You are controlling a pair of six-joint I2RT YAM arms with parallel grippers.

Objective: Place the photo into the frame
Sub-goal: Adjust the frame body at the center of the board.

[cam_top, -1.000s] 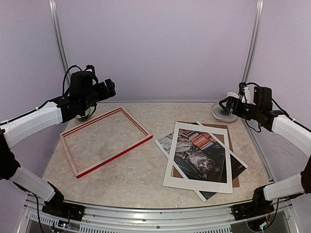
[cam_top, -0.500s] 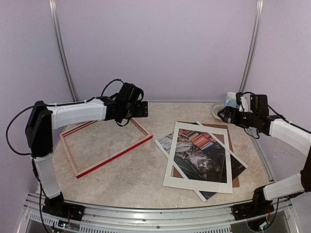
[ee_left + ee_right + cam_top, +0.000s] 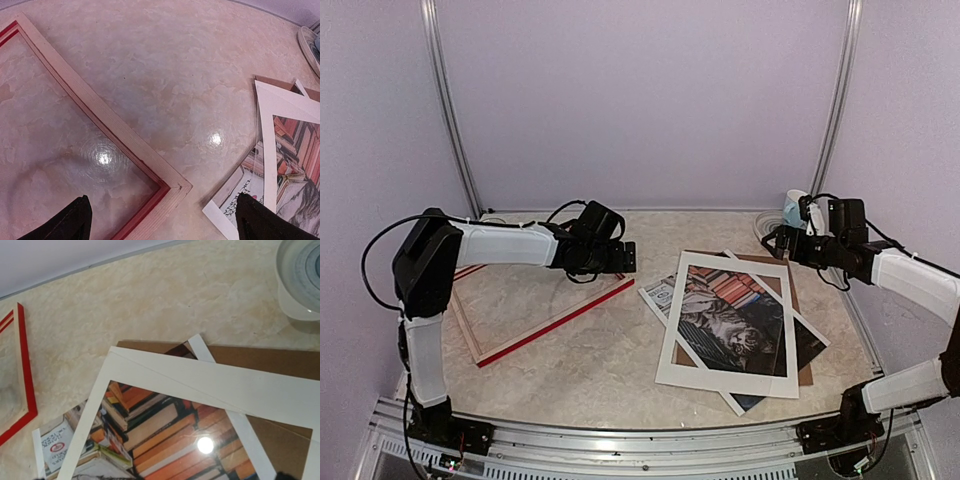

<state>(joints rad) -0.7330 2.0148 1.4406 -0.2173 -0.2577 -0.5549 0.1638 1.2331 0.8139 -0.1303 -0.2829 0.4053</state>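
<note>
The frame (image 3: 548, 320), red-edged with a pale wood back, lies flat on the left of the table. Its right corner (image 3: 167, 182) sits between the wide-apart fingertips of my open left gripper (image 3: 620, 258), which hovers above it holding nothing. The photo (image 3: 722, 318), a grey cat on stacked books, lies on the right under a white card mat (image 3: 720, 385) and over a brown backing board (image 3: 792, 292). In the right wrist view the books of the photo (image 3: 165, 430) fill the bottom. My right gripper (image 3: 778, 243) hangs open over the stack's far edge, empty.
A white round dish (image 3: 775, 232) with a pale blue cup (image 3: 794, 208) behind it stands at the back right corner, close to my right gripper. Purple walls close in the table on three sides. Bare marbled tabletop (image 3: 190, 75) lies between frame and stack.
My left arm has swung from the back left corner across the frame to its right corner. My right gripper has shifted slightly left, toward the stack's far edge.
</note>
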